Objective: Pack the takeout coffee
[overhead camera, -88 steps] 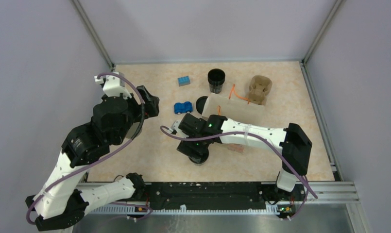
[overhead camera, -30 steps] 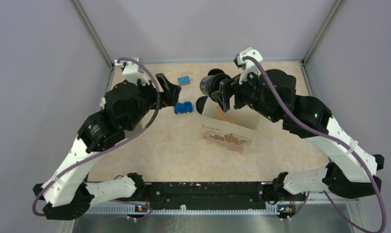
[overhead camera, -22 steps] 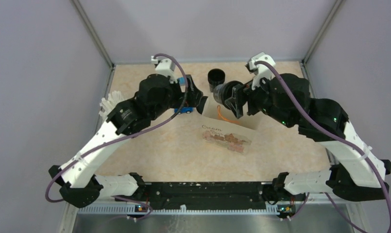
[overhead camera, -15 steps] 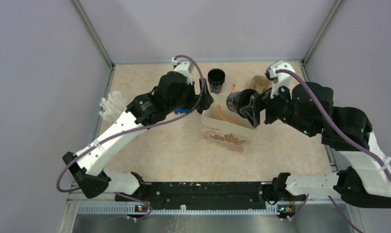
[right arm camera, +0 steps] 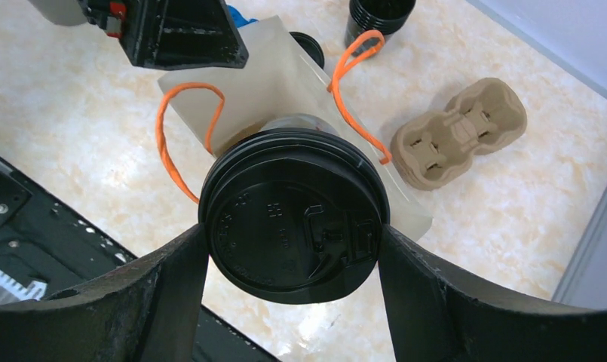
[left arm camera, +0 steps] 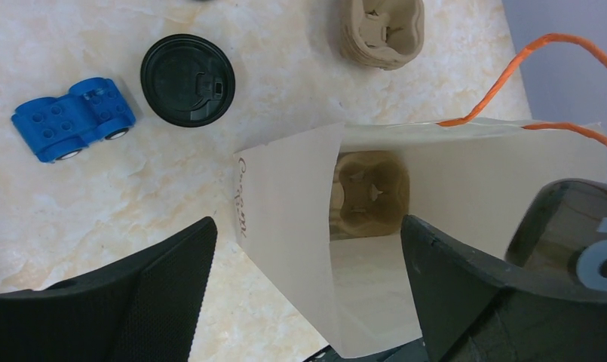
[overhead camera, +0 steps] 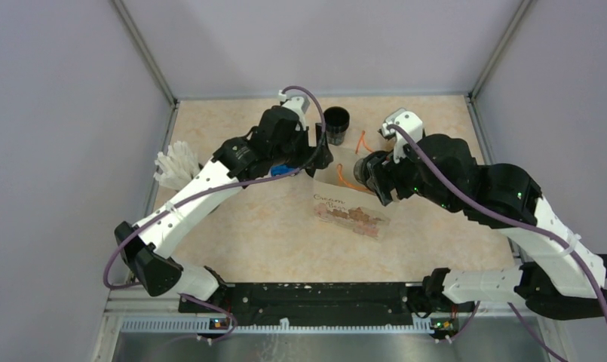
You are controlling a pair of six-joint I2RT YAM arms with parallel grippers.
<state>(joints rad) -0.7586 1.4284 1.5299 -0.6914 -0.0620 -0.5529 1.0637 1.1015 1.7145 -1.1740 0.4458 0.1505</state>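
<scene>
My right gripper (overhead camera: 372, 172) is shut on the takeout coffee (right arm camera: 292, 226), a black cup with its black lid on. It holds the cup above the open mouth of the white paper bag (overhead camera: 351, 211) with orange handles (right arm camera: 185, 128). My left gripper (overhead camera: 320, 158) is open, and its fingers (left arm camera: 142, 294) straddle the bag's left wall (left arm camera: 285, 219) without gripping it. A brown pulp carrier (left arm camera: 368, 192) lies inside the bag. A second open black cup (overhead camera: 335, 124) stands behind the bag, and a loose black lid (left arm camera: 187, 79) lies beside it.
A blue toy car (left arm camera: 72, 128) sits left of the bag. A second brown pulp carrier (right arm camera: 458, 132) lies to the bag's right. White utensils (overhead camera: 173, 167) stand at the table's left edge. Walls enclose the back and sides.
My right gripper carried the lidded cup from the front of the table up and back over the bag's mouth. My left gripper reached in to the bag's left edge.
</scene>
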